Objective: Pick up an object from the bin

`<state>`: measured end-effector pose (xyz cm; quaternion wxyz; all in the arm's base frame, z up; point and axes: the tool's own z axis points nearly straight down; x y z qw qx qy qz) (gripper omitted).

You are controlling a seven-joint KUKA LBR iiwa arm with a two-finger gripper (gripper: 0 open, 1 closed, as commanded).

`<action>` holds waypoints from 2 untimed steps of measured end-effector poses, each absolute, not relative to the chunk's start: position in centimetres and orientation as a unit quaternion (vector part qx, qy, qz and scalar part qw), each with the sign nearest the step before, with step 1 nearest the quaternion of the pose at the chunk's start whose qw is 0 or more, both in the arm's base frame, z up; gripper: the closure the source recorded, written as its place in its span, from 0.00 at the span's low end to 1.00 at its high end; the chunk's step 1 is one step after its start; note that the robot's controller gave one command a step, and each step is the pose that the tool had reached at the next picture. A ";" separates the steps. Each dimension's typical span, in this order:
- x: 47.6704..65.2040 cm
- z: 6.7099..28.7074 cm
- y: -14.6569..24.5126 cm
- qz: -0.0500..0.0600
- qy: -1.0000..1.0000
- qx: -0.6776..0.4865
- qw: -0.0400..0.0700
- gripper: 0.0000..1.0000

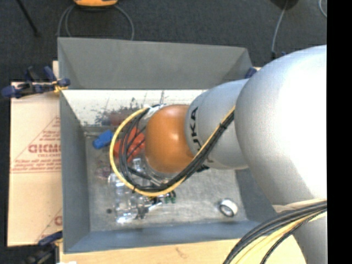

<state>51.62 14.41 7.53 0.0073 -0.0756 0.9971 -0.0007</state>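
Nearby gripper (127, 207): blue piece (101, 141) at upper left; white ring (227, 207) well apart.

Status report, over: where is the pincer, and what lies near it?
Pincer low, lower left of bin. Grip not readable. Blue piece above it, apart; white ring far right.

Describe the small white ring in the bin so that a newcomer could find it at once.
Start at the grey bin and go to its floor's lower right corner, below and right of the arm's orange cover. There the white ring lies alone on bare metal; unlike the blue piece at the left, it is round with a dark hole.
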 end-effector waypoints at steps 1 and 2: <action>51.6 7.6 14.6 0.001 0.997 -0.076 0.007 1.00; 53.3 9.4 2.0 -0.002 0.993 -0.120 0.003 1.00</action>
